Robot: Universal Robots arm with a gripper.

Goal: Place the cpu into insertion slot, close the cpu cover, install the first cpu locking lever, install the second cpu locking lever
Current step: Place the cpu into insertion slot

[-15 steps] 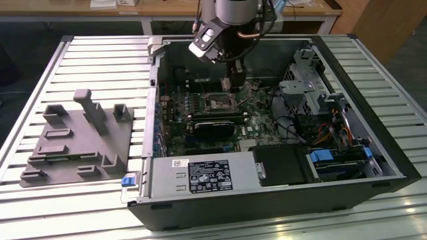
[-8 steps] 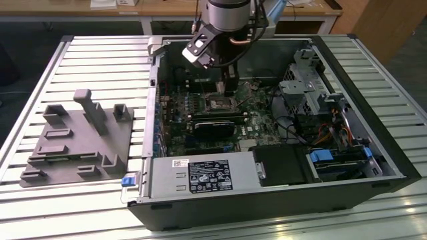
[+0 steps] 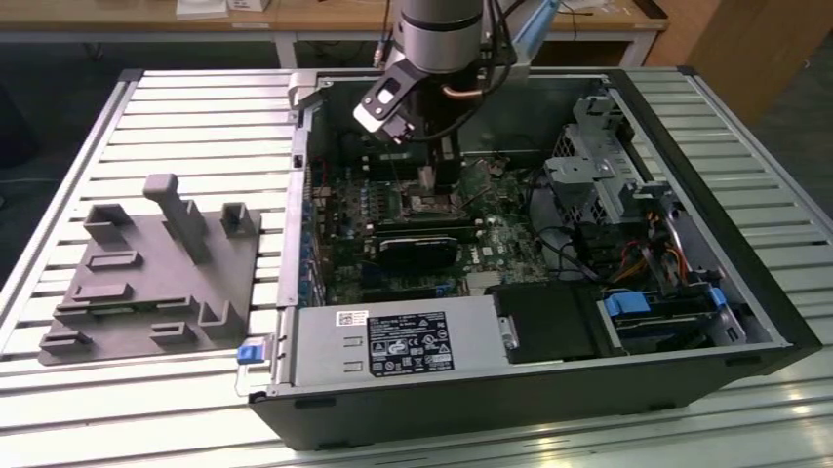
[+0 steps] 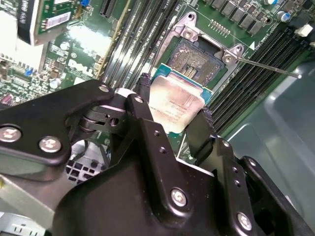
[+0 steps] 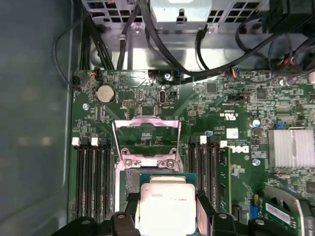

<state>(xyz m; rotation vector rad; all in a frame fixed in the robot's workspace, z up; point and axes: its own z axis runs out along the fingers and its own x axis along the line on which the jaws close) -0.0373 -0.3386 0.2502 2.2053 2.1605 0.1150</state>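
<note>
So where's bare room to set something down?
The slatted metal table is bare on the far and near sides of the grey moulded tray. Crowded inside the open black computer case, where the black gripper holds the square silvery cpu.

You have the computer case [image 3: 521,400] lying open on the slatted table [image 3: 195,107], with the fixture block [image 3: 150,278] beside it at the exterior view's left; inside the case, the power-supply box [image 3: 390,343] lies along the wall nearest the camera, and the motherboard [image 3: 501,249] behind it; in the second wrist view the cpu [image 4: 174,101] sits pinched between the gripper [image 4: 174,115] fingers, partly over the insertion slot [image 4: 197,61]; in the first wrist view the cpu cover [image 5: 146,120] stands tilted up beyond the slot; memory slots [image 5: 91,182] flank it on both sides.
</note>
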